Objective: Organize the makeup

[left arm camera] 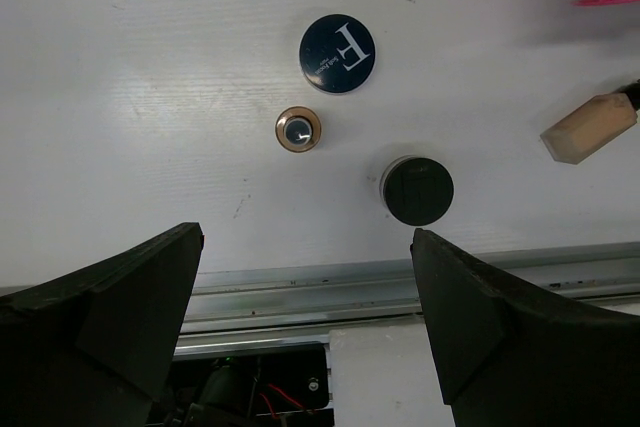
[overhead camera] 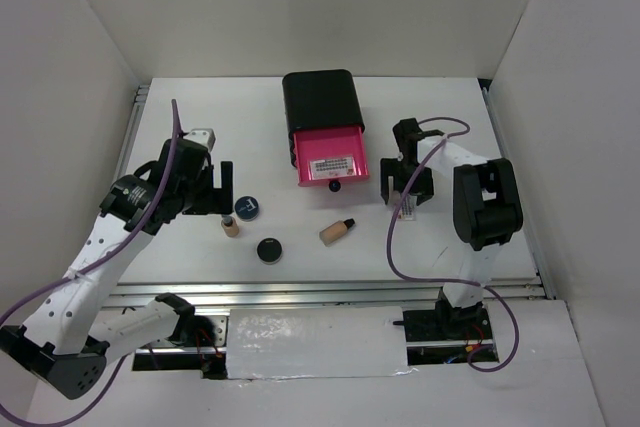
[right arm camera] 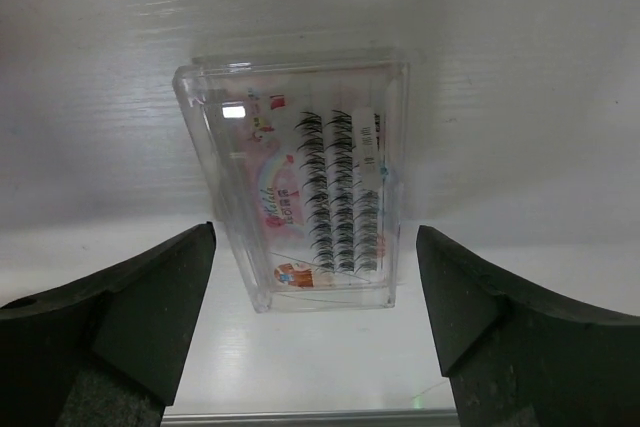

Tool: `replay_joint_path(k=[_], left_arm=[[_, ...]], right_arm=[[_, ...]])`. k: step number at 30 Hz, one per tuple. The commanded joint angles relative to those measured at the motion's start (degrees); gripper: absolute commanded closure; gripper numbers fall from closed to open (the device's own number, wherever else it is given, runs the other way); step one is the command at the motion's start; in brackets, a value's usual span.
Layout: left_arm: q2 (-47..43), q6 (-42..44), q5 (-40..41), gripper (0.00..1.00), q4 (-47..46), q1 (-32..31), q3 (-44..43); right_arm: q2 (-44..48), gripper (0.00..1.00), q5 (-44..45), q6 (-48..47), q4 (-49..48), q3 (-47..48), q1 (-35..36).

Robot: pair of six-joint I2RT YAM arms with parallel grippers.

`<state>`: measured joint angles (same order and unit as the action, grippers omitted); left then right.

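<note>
Two compacts (overhead camera: 246, 208) (overhead camera: 268, 249) — two bottles (overhead camera: 230, 226) (overhead camera: 338, 231); two lash cases (right arm camera: 300, 177) (overhead camera: 335, 162) — one in drawer (overhead camera: 305, 152).

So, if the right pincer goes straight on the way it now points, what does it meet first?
Probably the clear lash case, lying flat on the table right under the open right pincer; depth is unclear.

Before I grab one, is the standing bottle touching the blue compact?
Apart. The left wrist view shows bare table between the standing bottle and the blue compact.
</note>
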<state>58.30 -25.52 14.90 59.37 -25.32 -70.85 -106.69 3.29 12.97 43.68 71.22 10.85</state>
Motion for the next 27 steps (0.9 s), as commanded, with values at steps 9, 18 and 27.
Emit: replay_joint_path(k=[9,18,27], left_arm=[[-0.3,1.96,-0.66,0.0,-2.51,-0.17,-0.87],[-1.17,1.52,0.13,0.01,-2.51,-0.17,-0.08],[-0.91,1.88,1.45,0.01,-1.63,-0.08,-1.74]], right_arm=[[-2.99,0.27,-0.03,-1.72,2.72,3.65,-0.04],[-6.77,0.25,-1.09,-3.22,7.21,7.88,-0.3],[3.41,0.58,0.92,6.69,0.36,4.01,-0.31]])
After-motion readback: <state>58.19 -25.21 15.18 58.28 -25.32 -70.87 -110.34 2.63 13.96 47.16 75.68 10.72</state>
